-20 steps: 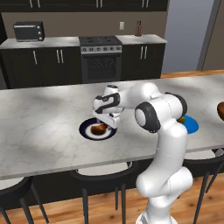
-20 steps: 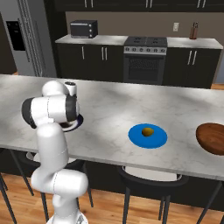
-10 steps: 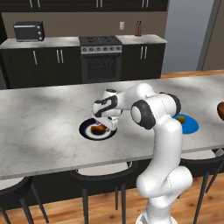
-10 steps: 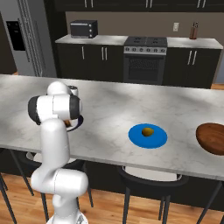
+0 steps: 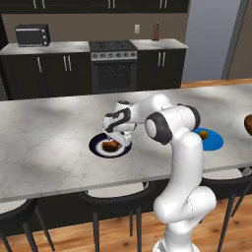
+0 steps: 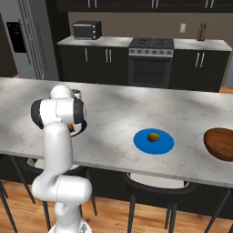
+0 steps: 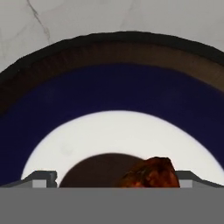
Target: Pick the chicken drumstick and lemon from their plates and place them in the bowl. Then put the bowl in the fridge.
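The right base view adds the wooden bowl [image 6: 220,143] at its right edge; the wide-open gripper [image 5: 116,140] hangs just above the chicken drumstick [image 5: 111,145] at centre-left of the left base view.

Glossy drumstick [image 7: 151,173], seemingly marble counter [image 5: 44,142]

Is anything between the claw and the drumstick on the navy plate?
Nothing visible. The open claw hangs right over the drumstick on the navy plate, with only bare plate around the meat in the hand view.
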Motion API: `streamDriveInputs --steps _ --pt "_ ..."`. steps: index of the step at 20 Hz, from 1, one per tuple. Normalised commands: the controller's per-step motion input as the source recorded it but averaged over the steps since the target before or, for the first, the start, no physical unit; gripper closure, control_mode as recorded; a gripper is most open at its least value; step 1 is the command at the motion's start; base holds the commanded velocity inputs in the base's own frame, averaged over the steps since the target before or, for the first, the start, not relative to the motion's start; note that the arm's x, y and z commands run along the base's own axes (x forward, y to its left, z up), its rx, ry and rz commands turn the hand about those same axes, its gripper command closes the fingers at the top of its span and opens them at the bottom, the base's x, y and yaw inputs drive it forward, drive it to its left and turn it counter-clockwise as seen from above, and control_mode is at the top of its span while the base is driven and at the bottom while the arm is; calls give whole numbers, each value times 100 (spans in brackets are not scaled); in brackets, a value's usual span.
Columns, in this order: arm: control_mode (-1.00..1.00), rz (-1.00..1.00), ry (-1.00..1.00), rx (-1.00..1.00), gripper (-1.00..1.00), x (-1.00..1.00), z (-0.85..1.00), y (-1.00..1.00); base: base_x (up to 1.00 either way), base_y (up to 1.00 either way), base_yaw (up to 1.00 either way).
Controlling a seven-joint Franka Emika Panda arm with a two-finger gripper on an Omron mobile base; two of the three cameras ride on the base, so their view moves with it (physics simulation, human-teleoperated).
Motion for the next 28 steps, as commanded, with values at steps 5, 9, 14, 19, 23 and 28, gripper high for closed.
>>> streamDriveInputs --steps 5,9,14,19,23,28 --pt "-100 0 -1 -3 100 -2 -21 8 0 0 0" --pt "-100 0 0 -1 100 -10 -21 0 0 0 0" --pt "-100 1 -1 9 100 -16 6 -7 0 0 0" --pt "-100 3 4 19 100 -29 48 -11 0 0 0" --pt "-100 14 6 12 100 -34 56 -18 0 0 0" --pt "-100 20 0 1 100 -42 48 -30 0 0 0"
